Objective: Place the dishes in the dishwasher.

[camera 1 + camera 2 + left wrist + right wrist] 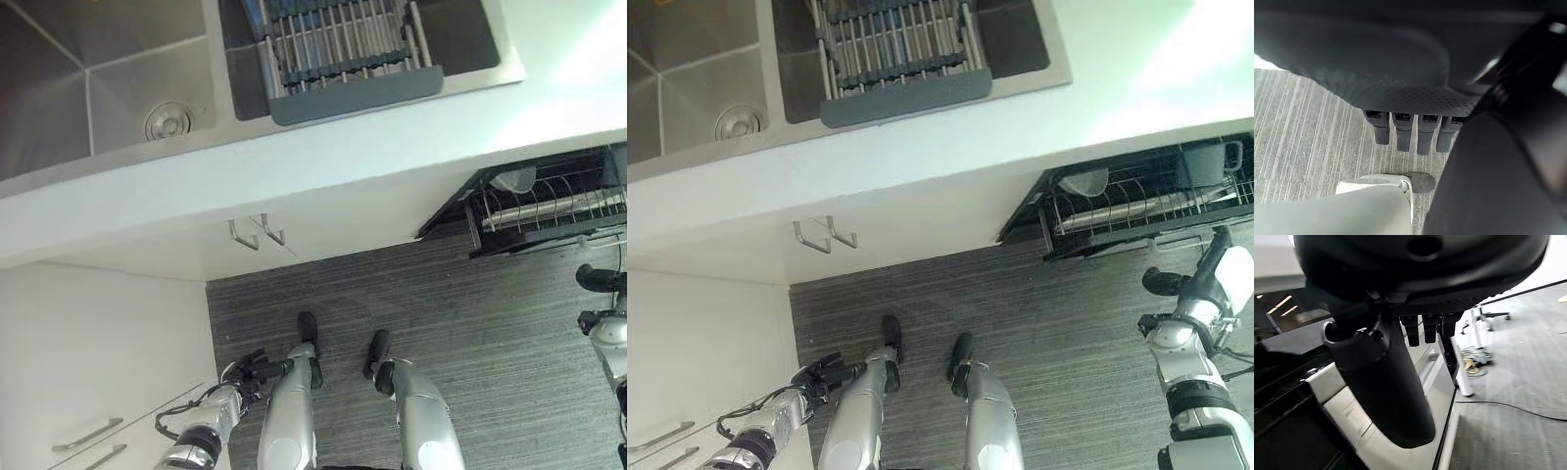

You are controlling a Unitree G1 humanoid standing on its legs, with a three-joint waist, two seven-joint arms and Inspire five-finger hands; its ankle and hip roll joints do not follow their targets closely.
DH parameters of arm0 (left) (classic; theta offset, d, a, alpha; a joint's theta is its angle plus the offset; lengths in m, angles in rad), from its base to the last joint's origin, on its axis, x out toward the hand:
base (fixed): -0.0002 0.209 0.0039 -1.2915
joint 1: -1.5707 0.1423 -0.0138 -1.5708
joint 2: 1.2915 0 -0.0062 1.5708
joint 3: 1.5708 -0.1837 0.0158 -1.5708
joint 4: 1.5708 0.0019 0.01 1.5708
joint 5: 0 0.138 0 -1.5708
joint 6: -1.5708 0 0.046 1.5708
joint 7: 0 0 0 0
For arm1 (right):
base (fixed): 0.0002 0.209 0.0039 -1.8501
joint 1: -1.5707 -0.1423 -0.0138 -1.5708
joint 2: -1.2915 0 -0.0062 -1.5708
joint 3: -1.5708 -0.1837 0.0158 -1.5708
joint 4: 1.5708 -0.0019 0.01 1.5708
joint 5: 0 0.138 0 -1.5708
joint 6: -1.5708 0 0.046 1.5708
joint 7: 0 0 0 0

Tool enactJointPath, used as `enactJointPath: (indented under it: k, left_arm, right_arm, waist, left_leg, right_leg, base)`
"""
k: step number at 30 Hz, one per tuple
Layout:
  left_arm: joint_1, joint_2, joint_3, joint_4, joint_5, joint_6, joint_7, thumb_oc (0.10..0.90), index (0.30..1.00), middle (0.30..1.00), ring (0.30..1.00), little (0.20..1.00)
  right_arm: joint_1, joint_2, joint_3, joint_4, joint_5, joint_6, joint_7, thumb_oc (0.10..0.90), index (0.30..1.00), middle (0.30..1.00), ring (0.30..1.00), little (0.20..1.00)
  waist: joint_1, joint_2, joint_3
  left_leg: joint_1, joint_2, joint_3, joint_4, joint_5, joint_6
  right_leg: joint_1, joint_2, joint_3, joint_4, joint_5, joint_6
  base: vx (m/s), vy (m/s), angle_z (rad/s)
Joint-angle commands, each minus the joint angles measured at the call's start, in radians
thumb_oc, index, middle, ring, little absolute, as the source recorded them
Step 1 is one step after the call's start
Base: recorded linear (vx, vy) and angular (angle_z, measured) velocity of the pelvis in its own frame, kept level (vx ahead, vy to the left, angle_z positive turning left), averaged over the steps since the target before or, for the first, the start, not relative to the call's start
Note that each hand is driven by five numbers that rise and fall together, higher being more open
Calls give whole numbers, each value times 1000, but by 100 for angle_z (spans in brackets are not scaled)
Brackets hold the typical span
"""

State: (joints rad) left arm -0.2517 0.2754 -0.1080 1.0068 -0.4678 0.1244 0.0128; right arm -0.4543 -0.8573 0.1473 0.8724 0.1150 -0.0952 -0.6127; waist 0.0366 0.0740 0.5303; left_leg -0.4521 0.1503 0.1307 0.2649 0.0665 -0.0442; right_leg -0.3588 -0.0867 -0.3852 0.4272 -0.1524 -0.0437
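The dishwasher's upper rack (pixel 1225 217) stands pulled out at the right, below the counter edge. In it are a clear glass bowl (pixel 1085 182) and a dark mug (pixel 1205 162). My right hand (pixel 1163 282) hangs just in front of that rack, open and holding nothing; its palm (pixel 1420 274) and straight fingers (pixel 1430 328) face the dishwasher's front. My left hand (pixel 250 370) hangs low beside my leg over the floor, its fingers (pixel 1400 134) straight and empty. A grey dish rack (pixel 906 96) sits in the sink with no dishes showing in it.
A steel sink basin with a drain (pixel 168 120) lies left of the dish rack. The white counter (pixel 323 162) juts out above the cabinet doors with two metal handles (pixel 257 233). White drawers (pixel 88 434) stand at my lower left. Grey striped floor (pixel 470 333) spreads between.
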Motion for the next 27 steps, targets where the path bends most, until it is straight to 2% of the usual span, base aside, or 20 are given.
enactJointPath:
  k: [1,6,9,10,11,12,13,17,21,22,23,27]
  left_arm:
    - [115,84,-53,41,39,40,44,800,900,900,900,900]
    - [131,111,-40,54,52,30,37,800,900,900,900,900]
    - [146,130,-30,60,53,23,29,800,900,900,900,900]
    - [146,130,-29,60,54,23,29,800,900,900,900,900]
    - [147,133,-30,62,61,19,25,800,900,900,900,900]
    - [148,134,-30,62,65,18,25,800,900,900,900,900]
    - [154,141,-31,61,84,9,24,800,900,900,900,900]
    - [181,155,-35,73,64,-14,10,800,900,900,900,900]
    - [196,151,-29,66,81,-46,2,800,900,900,900,900]
    - [208,142,-23,58,46,-89,1,800,900,900,900,900]
    - [210,140,-22,57,39,-92,-1,800,900,900,900,900]
    - [225,85,5,7,-19,-109,-19,800,900,900,900,900]
  right_arm:
    - [-156,-104,56,-114,-144,-156,-20,800,900,900,900,900]
    - [-291,-134,125,-87,-128,-144,-4,800,900,900,900,900]
    - [-417,-137,183,-71,-135,-152,9,800,900,900,900,900]
    - [-422,-137,186,-70,-137,-153,9,800,900,900,900,900]
    - [-461,-135,205,-64,-150,-140,12,800,900,900,900,900]
    - [-471,-134,213,-61,-154,-136,12,800,900,900,900,900]
    - [-533,-140,251,-47,-166,-127,5,800,900,900,900,900]
    - [-642,-150,298,-24,-152,-118,11,800,900,900,900,900]
    - [-634,-125,309,-35,-136,-95,41,800,900,900,900,900]
    - [-580,-97,285,-46,-83,-116,55,800,900,900,900,900]
    - [-570,-92,279,-49,-80,-118,58,800,900,900,900,900]
    - [-271,55,163,-156,-60,-183,86,800,900,900,900,900]
  waist:
    - [58,-42,-68]
    - [106,-62,-71]
    - [150,-77,-73]
    - [149,-77,-73]
    - [163,-65,-74]
    - [164,-78,-75]
    - [188,-71,-77]
    - [218,-78,-83]
    - [232,-86,-86]
    - [234,-89,-91]
    - [234,-89,-92]
    - [202,-89,-112]
  left_leg:
    - [11,8,29,35,-164,-24]
    - [-24,5,-6,35,-146,-34]
    - [-39,-18,-50,35,-141,-33]
    - [-39,-19,-51,35,-141,-33]
    - [-56,-11,-63,35,-120,-27]
    - [-44,-26,-66,35,-140,-32]
    - [-64,-24,-85,35,-117,-26]
    - [-69,-47,-113,35,-116,-27]
    - [-61,-55,-117,35,-120,-26]
    - [-51,-54,-118,35,-125,-26]
    - [-48,-54,-118,35,-126,-26]
    - [-1,-44,-100,35,-137,-27]
  right_leg:
    - [37,12,60,76,-163,84]
    - [58,32,43,93,-184,72]
    - [77,50,38,99,-197,60]
    - [78,51,38,99,-197,60]
    - [72,65,22,97,-176,50]
    - [84,57,36,98,-198,57]
    - [85,74,18,93,-179,44]
    - [115,90,13,78,-184,38]
    - [150,96,9,47,-180,37]
    - [176,99,5,25,-178,38]
    - [181,99,5,20,-177,38]
    - [269,93,9,-68,-155,49]
  base:
    - [156,-96,14]
    - [164,-80,17]
    - [172,-57,18]
    - [62,-27,-1]
    - [66,-24,3]
    - [63,-54,9]
    - [141,-71,17]
    - [94,-7,9]
    - [9,12,2]
    - [-10,38,4]
    - [-9,92,5]
    - [-18,125,9]
